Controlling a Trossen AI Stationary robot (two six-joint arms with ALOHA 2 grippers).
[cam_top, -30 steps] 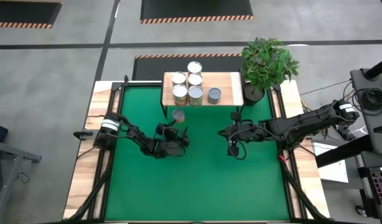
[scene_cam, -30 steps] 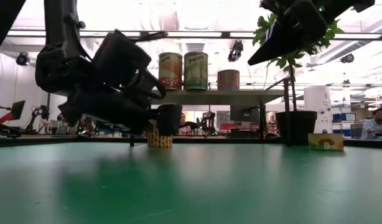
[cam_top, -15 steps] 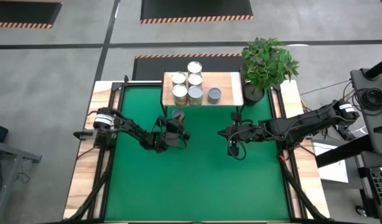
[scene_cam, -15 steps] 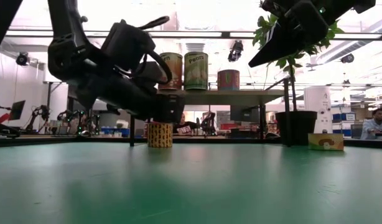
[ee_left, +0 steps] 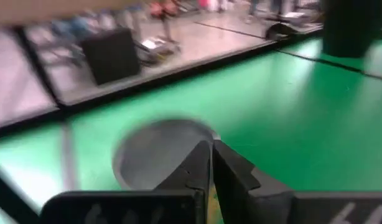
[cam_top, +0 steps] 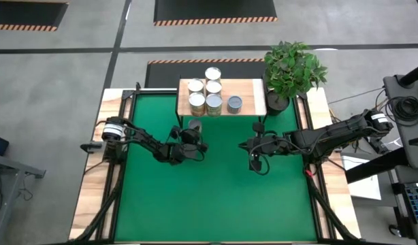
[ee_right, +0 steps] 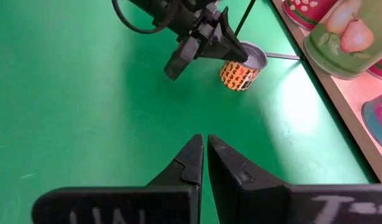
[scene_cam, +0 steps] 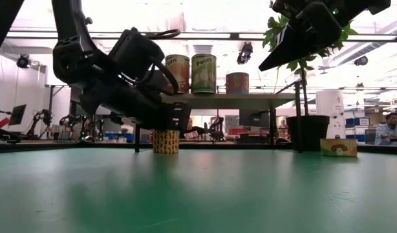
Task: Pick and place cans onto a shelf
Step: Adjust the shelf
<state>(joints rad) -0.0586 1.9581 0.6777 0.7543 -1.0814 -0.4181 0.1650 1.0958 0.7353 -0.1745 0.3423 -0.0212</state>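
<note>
Reach for the last loose can (ee_right: 242, 66), standing on the green table (cam_top: 216, 190) just in front of the shelf (cam_top: 253, 92). Left gripper (ee_right: 206, 38) poised above its lid, fingers pressed together, holding nothing. Right gripper (ee_right: 203, 155) likewise shut and empty, waiting well apart. Next: open the right gripper, lower around the can, close, lift onto the shelf beside the others.

The high view looks straight down on the whole desk (cam_top: 216, 204); the low view sits at desk height, facing level toward the shelf (scene_cam: 250, 97). Each wrist view looks closely past its own fingers (ee_right: 197, 162), both sharing the orange can (ee_right: 241, 70).
</note>
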